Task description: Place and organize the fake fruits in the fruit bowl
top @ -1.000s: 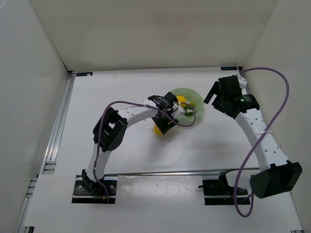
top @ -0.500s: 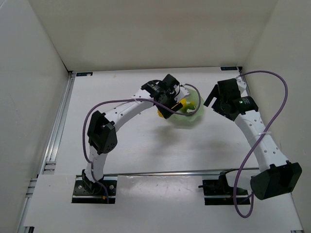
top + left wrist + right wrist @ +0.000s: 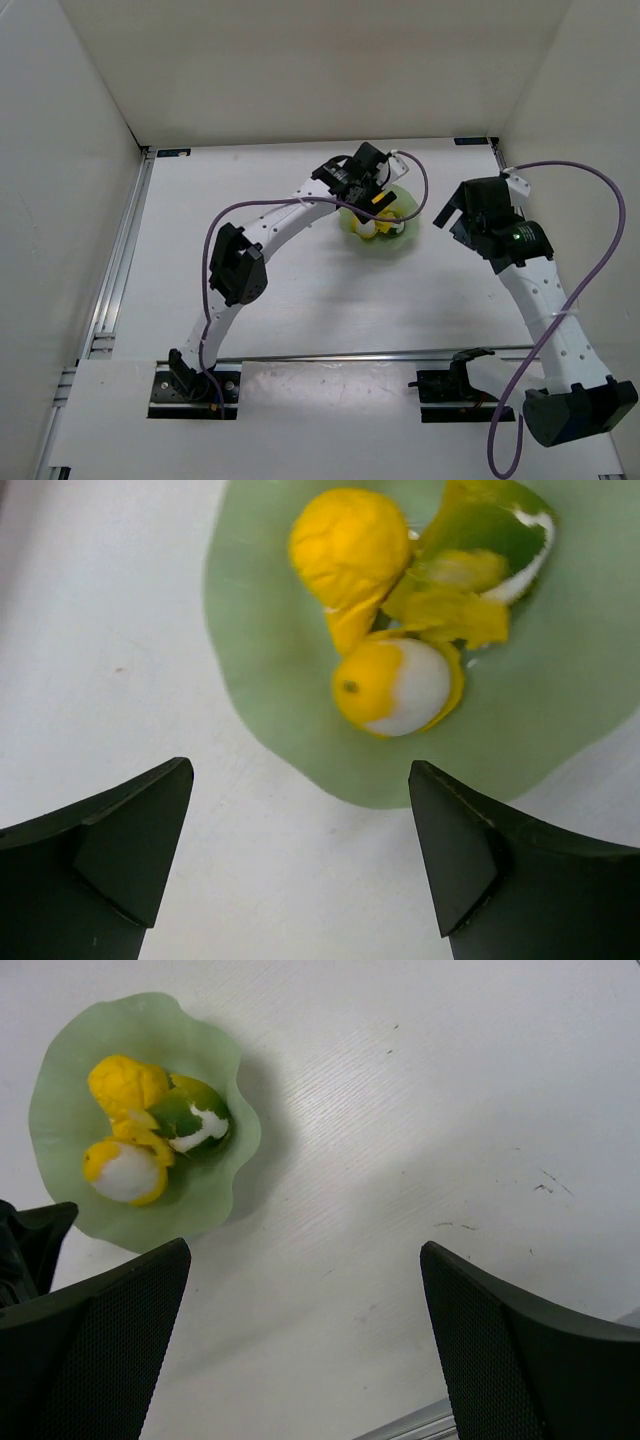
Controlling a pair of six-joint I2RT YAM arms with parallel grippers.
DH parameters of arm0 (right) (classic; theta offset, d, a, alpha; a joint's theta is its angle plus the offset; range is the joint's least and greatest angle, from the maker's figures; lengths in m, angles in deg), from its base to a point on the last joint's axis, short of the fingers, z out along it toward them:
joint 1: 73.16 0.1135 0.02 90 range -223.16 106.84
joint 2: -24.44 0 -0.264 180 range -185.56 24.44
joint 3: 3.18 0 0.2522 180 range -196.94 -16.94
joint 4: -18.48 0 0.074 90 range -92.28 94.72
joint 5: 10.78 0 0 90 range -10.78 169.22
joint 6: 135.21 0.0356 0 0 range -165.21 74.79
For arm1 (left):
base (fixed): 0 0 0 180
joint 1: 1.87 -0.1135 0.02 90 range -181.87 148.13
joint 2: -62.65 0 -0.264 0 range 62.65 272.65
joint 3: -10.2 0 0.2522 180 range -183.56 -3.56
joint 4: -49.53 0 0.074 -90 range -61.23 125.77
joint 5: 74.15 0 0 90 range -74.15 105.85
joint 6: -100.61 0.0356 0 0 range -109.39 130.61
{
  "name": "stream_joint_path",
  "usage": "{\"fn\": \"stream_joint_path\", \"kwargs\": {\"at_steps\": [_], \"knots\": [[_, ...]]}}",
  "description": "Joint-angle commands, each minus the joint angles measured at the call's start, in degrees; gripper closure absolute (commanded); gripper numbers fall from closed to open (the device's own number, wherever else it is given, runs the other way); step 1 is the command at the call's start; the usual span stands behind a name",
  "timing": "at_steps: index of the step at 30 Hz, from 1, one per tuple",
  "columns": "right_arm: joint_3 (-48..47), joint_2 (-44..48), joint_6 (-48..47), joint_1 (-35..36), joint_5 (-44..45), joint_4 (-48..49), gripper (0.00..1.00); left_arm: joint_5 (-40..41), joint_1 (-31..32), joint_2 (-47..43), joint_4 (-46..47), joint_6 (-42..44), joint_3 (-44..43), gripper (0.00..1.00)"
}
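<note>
All three fruits (image 3: pixel 128 1172) are in the bowl (image 3: pixel 270 670), bunched together and touching: pear (image 3: pixel 348 542), yellow-and-white fruit (image 3: pixel 395 685), green-yellow fruit (image 3: pixel 485 535). The bowl sits upper centre of the top view and upper left of the right wrist view.

Fruits look like soft, matte plush or foam. The pear is round with a narrowing neck. The yellow-and-white one reads as a ball with a white face. The green one is an oval with a white edge, partly hidden by a yellow bit I can't identify. The bowl is thin, pale translucent green, shallow, with a wavy rim. My guess is that round pieces roll to the low middle, hence the cluster.

The left pincer (image 3: pixel 300 780) hangs over the bowl's rim at the bottom of its own view, jaws spread wide with nothing between them: released. Placement looks done to me, with at most some tidying left.

The right pincer (image 3: pixel 305 1250) is also spread and empty, well off to the right of the bowl in the top view. Probably parked there to stay clear of the left one.

The tabletop (image 3: pixel 300 320) is matte white with faint scuffs.
</note>
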State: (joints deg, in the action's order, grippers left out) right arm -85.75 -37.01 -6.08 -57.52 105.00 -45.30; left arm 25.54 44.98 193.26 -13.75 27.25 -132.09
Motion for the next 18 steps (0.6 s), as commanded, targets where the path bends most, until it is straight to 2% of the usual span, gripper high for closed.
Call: {"fn": "stream_joint_path", "kwargs": {"at_steps": [1,5,8,11,12,13,18], "knots": [[0.9,2.9,1.6,-0.3,3.1,-1.1,0.00,9.2,0.3,-9.5,2.1,-1.5,-1.7,0.00],[2.6,4.2,1.6,-0.8,3.1,-1.7,0.00,11.1,-4.6,-20.4,2.1,-3.8,6.0,0.00],[4.0,4.2,1.0,-0.8,2.5,-3.8,0.00,13.0,-13.9,-28.7,2.1,-4.4,19.8,0.00],[5.2,1.7,1.6,-0.8,2.5,-5.9,0.00,13.7,-20.0,-37.4,2.1,-4.4,30.1,0.00],[7.4,1.7,1.6,-1.4,1.9,-5.9,0.00,14.3,-23.9,-39.8,2.1,-4.4,33.6,0.00],[8.9,1.0,1.6,-2.6,1.4,-5.0,0.00,14.9,-25.9,-42.2,2.1,-4.4,40.4,0.00],[16.0,-2.5,1.0,-12.4,-9.0,-2.7,0.00,14.4,-39.8,-58.8,2.1,-3.9,58.8,0.00]]}}
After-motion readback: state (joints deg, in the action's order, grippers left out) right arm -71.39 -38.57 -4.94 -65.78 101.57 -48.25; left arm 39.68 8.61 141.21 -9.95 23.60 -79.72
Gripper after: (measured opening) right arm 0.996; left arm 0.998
